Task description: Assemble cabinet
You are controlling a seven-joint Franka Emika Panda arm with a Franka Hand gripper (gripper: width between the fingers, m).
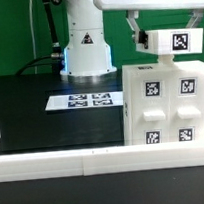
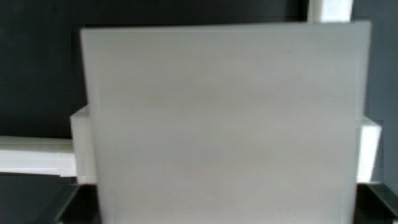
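Your tool (image 1: pixel 144 42) hangs just above the cabinet (image 1: pixel 170 102) at the exterior view's right, a tagged white block (image 1: pixel 178 41) close against it; it grips the block; the cabinet stands upright on the black surface (image 1: pixel 30 108), near the marker board (image 1: pixel 87 98).
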